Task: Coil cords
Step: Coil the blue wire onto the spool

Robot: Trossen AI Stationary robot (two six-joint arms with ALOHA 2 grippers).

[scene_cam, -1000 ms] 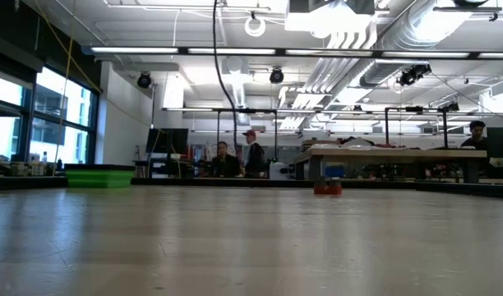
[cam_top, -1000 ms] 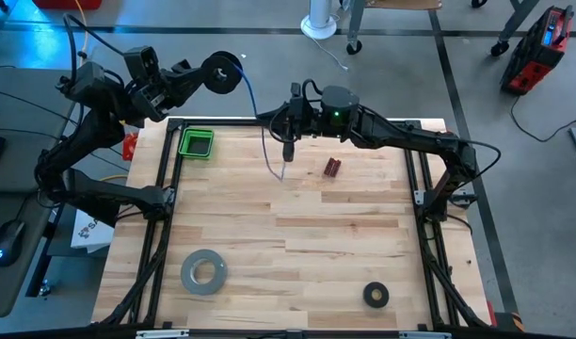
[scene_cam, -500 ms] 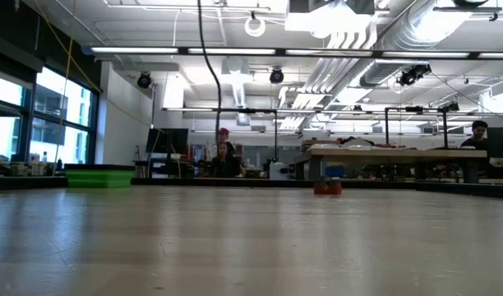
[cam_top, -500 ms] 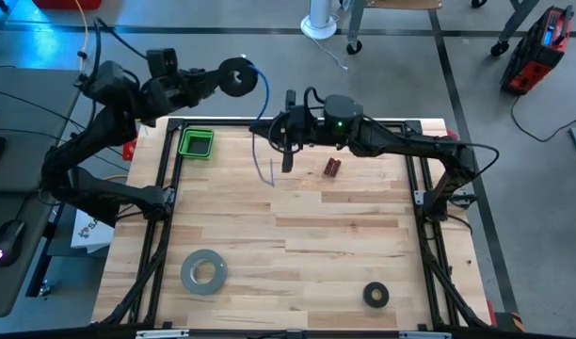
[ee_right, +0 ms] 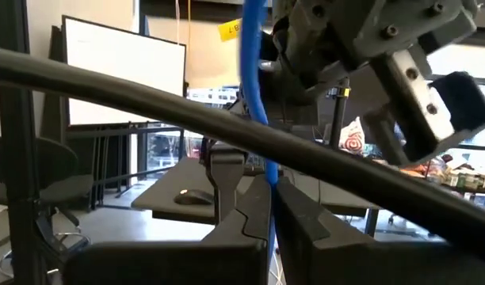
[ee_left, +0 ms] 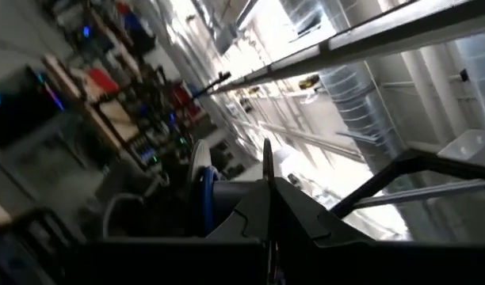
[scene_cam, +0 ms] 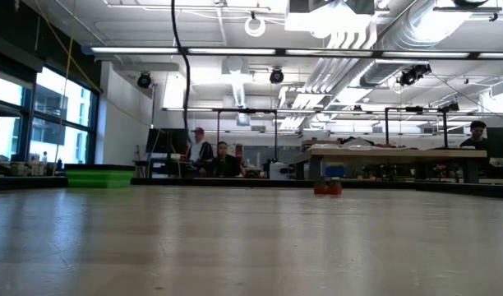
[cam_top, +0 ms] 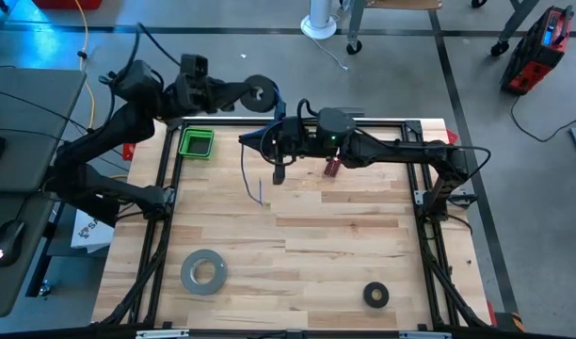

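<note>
A small black round spool with blue cord wound on it is held in the air beyond the table's far edge by my left gripper, which is shut on it. It also shows in the left wrist view. The thin blue cord runs from the spool to my right gripper, which is shut on it above the table's far middle. Below that gripper the cord's tail hangs toward the table. In the low view the cord shows as a dark hanging line. My left gripper holds the spool's side, coming level from the table's left. The fingers hide the place of contact. The spool is lifted clear, lying roughly flat. My right gripper pinches the cord between its two fingers, which lie across it. The cord rises from them to the spool and hangs slack below.
A green bin stands at the far left and a small red thing at the far middle. A large grey tape roll and a smaller black ring lie near the front edge. People show in the room beyond.
My left gripper has carried the spool toward the table's right and a little nearer, closing on my right gripper. My right gripper has shifted toward the table's left, now shut on the cord. The cord's hanging tail has swung left with it.
</note>
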